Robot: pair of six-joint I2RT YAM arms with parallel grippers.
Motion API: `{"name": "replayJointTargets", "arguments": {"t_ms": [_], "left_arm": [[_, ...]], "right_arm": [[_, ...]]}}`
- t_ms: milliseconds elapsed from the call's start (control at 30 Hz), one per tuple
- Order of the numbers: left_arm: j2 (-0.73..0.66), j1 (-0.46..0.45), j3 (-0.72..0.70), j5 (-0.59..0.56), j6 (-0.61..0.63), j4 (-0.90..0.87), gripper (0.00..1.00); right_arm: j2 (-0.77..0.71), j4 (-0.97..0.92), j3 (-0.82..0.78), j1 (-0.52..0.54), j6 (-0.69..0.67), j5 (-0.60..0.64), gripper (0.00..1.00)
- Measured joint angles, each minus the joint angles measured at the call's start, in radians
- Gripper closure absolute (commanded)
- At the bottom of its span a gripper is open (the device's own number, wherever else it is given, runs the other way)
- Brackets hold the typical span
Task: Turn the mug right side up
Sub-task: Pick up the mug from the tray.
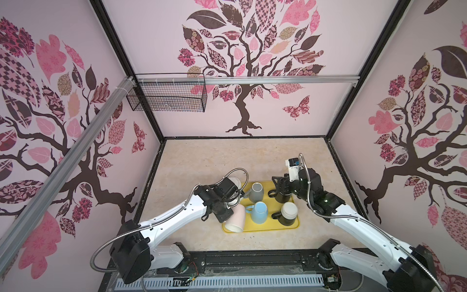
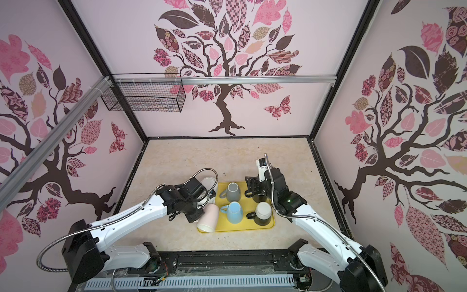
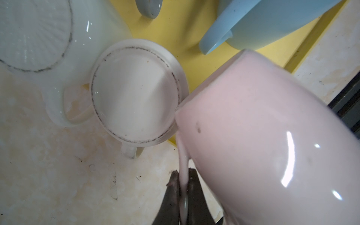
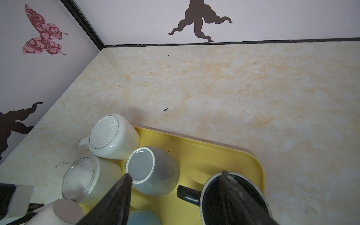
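Slippage is judged likely, since the pink mug [image 1: 236,218], tilted at the tray's [image 1: 265,228] near-left corner, is pinched only by its thin handle in the closed left gripper [image 3: 183,175], just beside a white mug [image 3: 136,93]; the right gripper's [image 4: 176,174] jaws are seen open.

In both top views the left gripper [image 3: 183,174] hides its own fingertips under the wrist body [image 1: 219,202], and with them the handle of the pink mug [image 1: 236,220] and part of the left edge of the yellow tray [image 1: 270,226]. Just above, you get only a sliver of the ribbed white mug [image 1: 236,180] — the plain white mug [image 3: 136,93] beside it is almost wholly covered. The right gripper [image 4: 176,173] masks most of the rear black mug [image 1: 280,199]; mouth or base, you can't tell. In the left wrist view the pink mug's mouth, the blue mug [image 3: 272,21] and the grey mug [image 3: 149,7] run off the frame edge.
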Motion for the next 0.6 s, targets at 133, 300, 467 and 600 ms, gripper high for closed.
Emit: {"name": "replayJointTargets", "arguments": {"t_ms": [133,300,467,600], "left_arm": [[0.001,0.0,0.0,0.004,-0.016,0.002,1.0],[0.003,-0.003,0.0,0.008,-0.046,0.0,1.0],[-0.023,-0.007,0.0,-0.001,-0.068,-0.002,1.0],[-0.059,-0.01,0.0,0.001,-0.087,-0.009,1.0]], "right_arm": [[0.0,-0.002,0.0,0.0,0.004,-0.009,0.27],[0.0,-0.016,0.0,0.0,0.015,-0.028,0.27],[-0.001,-0.023,0.0,0.0,0.031,-0.053,0.27],[-0.011,-0.034,0.0,0.001,0.036,-0.066,0.27]]}}
